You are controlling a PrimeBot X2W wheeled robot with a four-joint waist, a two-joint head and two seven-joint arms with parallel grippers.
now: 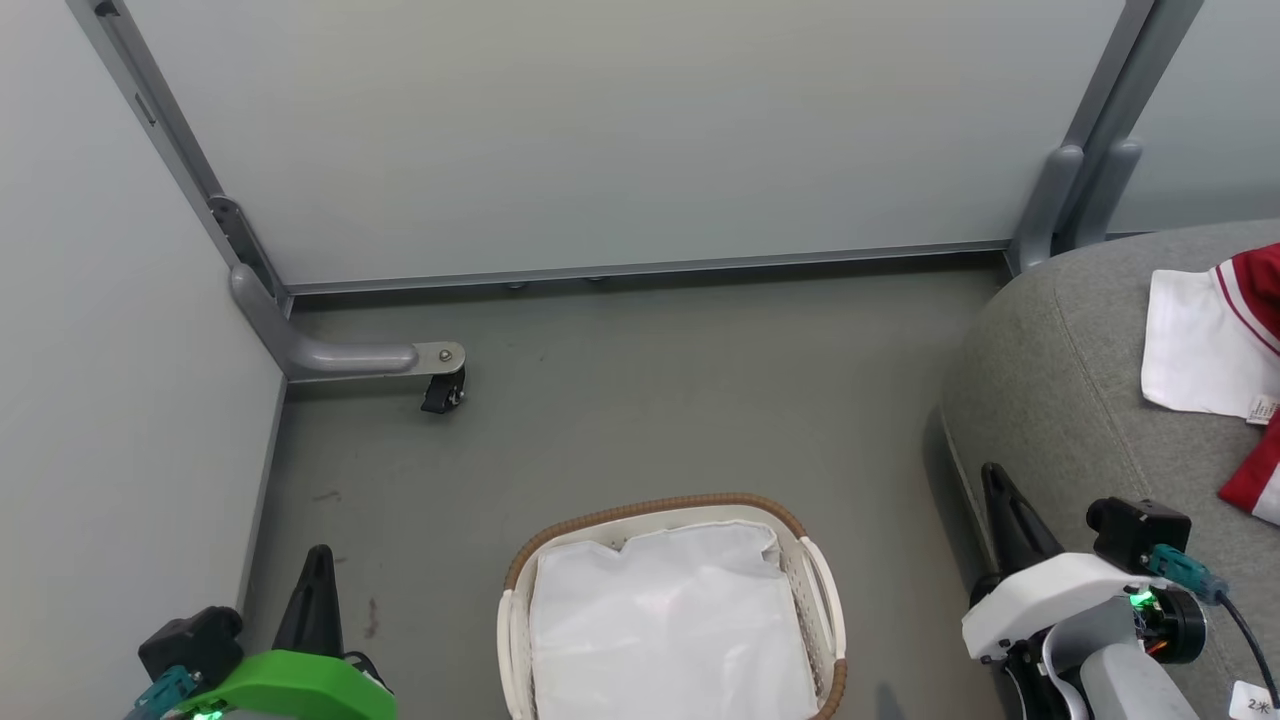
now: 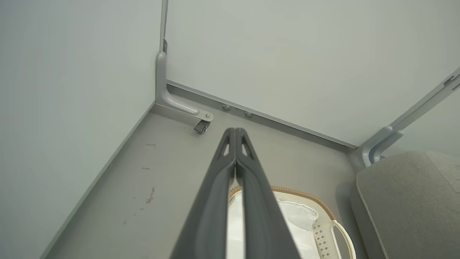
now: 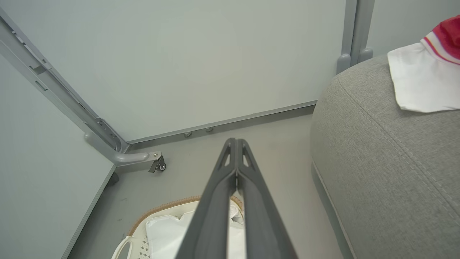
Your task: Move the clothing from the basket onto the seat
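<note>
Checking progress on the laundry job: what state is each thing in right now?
clothing, lying loose on the seat
basket, upright on the floor, holding just the liner
seat, carrying the clothing
liner, rumpled, inside the basket
left pincer, shut, empty
right pincer, shut, empty

- The basket [image 1: 660,505] stands on the floor [image 1: 650,400], with a liner sheet [image 1: 670,630] lying in it.
- The seat [image 1: 1060,400] is right of the basket, apart from it, and the clothing [image 1: 1215,345] lies on it.
- A wall panel [image 1: 620,130] stands behind the basket, and a caster foot [image 1: 443,388] is behind-left.
- The left gripper [image 1: 320,560] is left of the basket, and the right gripper [image 1: 993,480] is right of it.
</note>
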